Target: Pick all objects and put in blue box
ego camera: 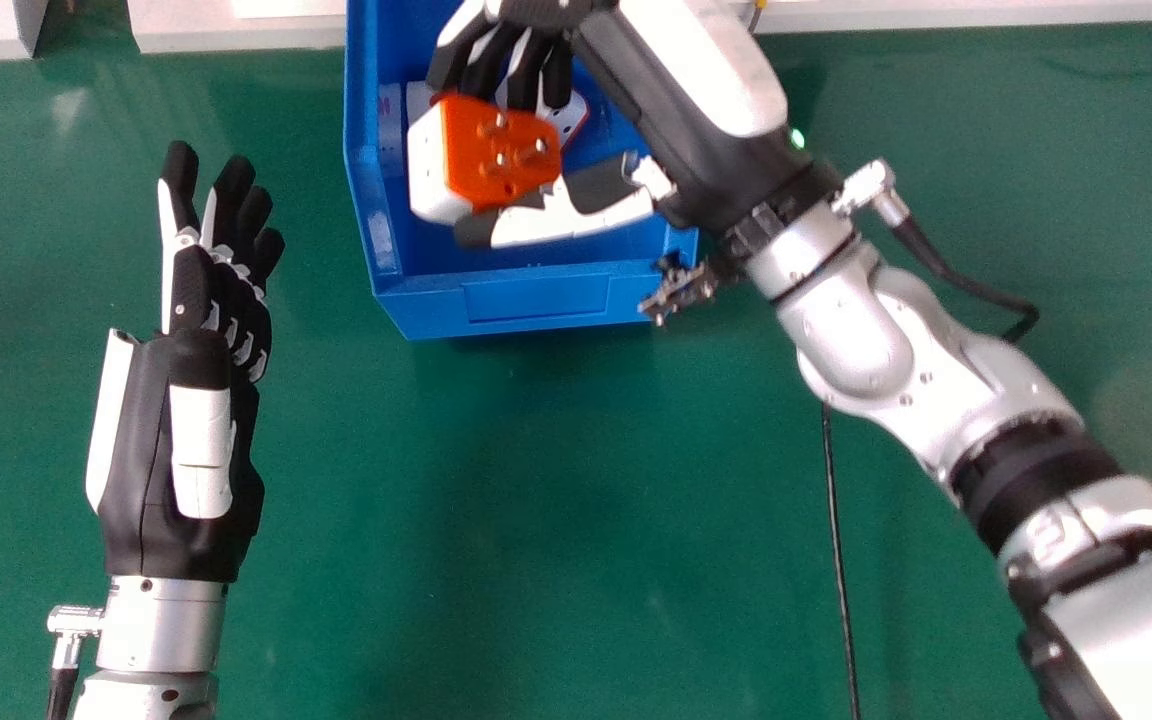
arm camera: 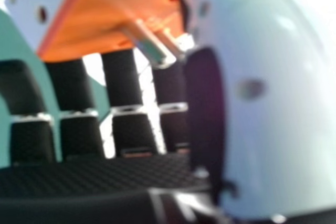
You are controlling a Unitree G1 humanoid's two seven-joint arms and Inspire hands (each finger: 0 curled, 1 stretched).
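Note:
Over the blue box (ego camera: pixel 536 300) in the head view, my right hand (ego camera: pixel 591 190) is curled round an orange and white plug adapter (ego camera: pixel 501 155), held between the fingers and the thumb with its metal pins showing. White pieces, one with an orange edge (ego camera: pixel 572 115), lie inside the box behind the adapter, partly covered by the fingers. My left hand (ego camera: pixel 201 430) is idle at the left of the table, open, its fingers pointing away from me. In the right hand view, the adapter's orange face (arm camera: pixel 110 14) and pins show beside the fingers of my right hand (arm camera: pixel 122 80).
White objects (ego camera: pixel 236 25) stand along the green table's (ego camera: pixel 496 520) far edge, on both sides of the box. A black cable (ego camera: pixel 836 540) runs down the table below my right forearm. The box's left wall (ego camera: pixel 364 170) rises between my two hands.

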